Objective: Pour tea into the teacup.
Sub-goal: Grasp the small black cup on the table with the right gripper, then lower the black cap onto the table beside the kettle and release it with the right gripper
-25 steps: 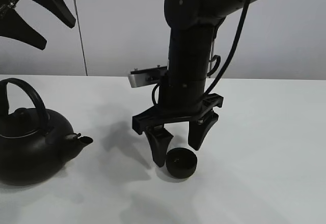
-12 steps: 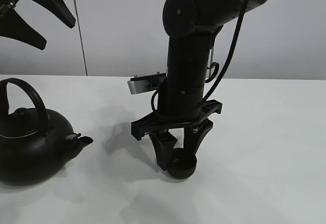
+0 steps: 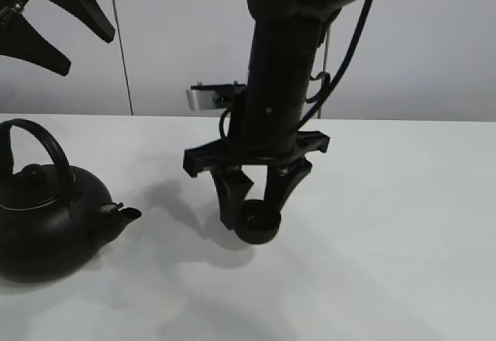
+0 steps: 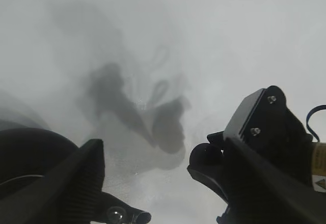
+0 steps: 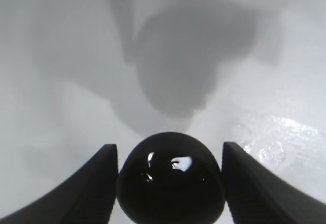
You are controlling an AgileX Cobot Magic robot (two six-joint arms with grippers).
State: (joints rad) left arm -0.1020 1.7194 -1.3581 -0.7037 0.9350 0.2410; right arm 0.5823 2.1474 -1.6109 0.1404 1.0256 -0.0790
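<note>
While the right gripper (image 3: 249,218) is clamping the teacup (image 3: 257,230) between its two black fingers (image 5: 94,183), the teacup is hanging upright and clear of the white table (image 3: 403,225). It is off to the spout side of the teapot (image 3: 46,225) and well apart from it, with its shadow lying on the tabletop beneath. Teapot: large, round, black, sitting on the table with its arched handle (image 3: 50,143) standing up and its spout (image 3: 124,213) pointing toward the held teacup. Teacup: small, black, handleless; bright glints are showing inside its bowl in the right wrist view, and whether they are liquid cannot be told. Left gripper (image 3: 85,53): hanging high above the teapot, its jaws standing apart and gripping nothing.
</note>
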